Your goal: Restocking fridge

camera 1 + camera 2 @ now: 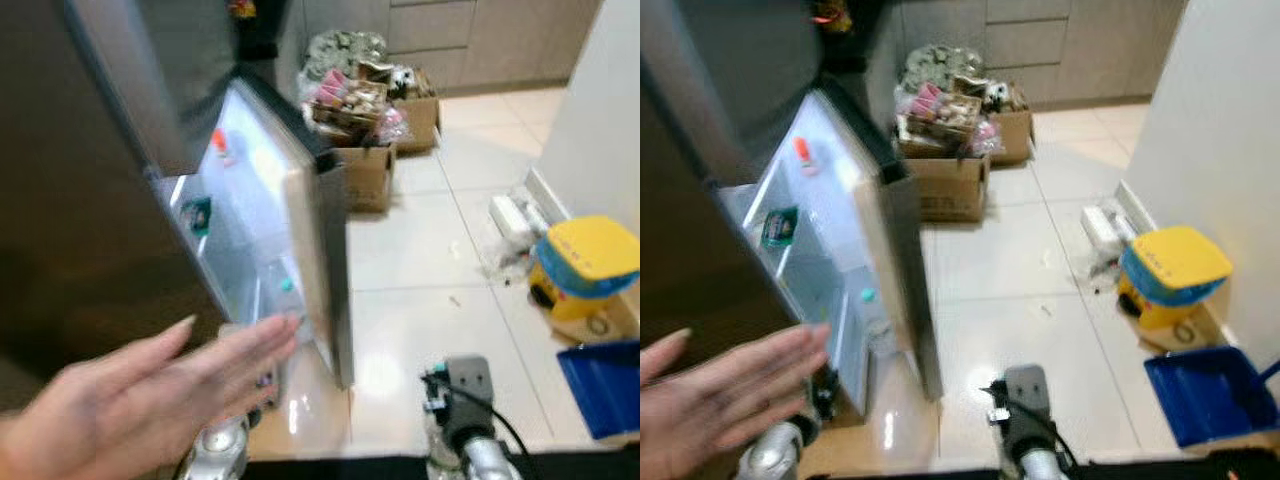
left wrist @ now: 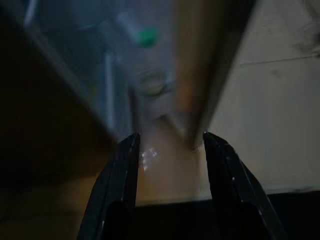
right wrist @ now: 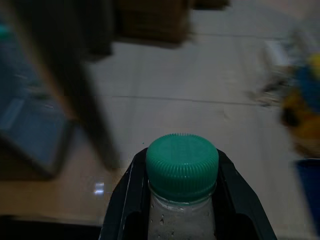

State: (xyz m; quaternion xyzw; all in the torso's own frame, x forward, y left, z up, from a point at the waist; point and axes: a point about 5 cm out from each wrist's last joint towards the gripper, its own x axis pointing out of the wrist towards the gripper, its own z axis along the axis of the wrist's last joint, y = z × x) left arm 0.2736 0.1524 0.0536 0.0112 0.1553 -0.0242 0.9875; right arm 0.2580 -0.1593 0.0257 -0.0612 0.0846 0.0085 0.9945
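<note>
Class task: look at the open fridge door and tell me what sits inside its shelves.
Inside the fridge door, a red-capped item sits high, a green packet in the middle, and a green-capped bottle lower down. A person's hand covers the lowest shelf, and blur hides labels.

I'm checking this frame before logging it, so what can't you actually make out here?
- Bottle: the right gripper and the wrist view's edge hide everything below its neck.
- Fridge door shelf items: blurred in the eye views, labels unreadable.
- Cardboard boxes: contents too blurred to name.
- A person's hand covers the fridge's lower front.
</note>
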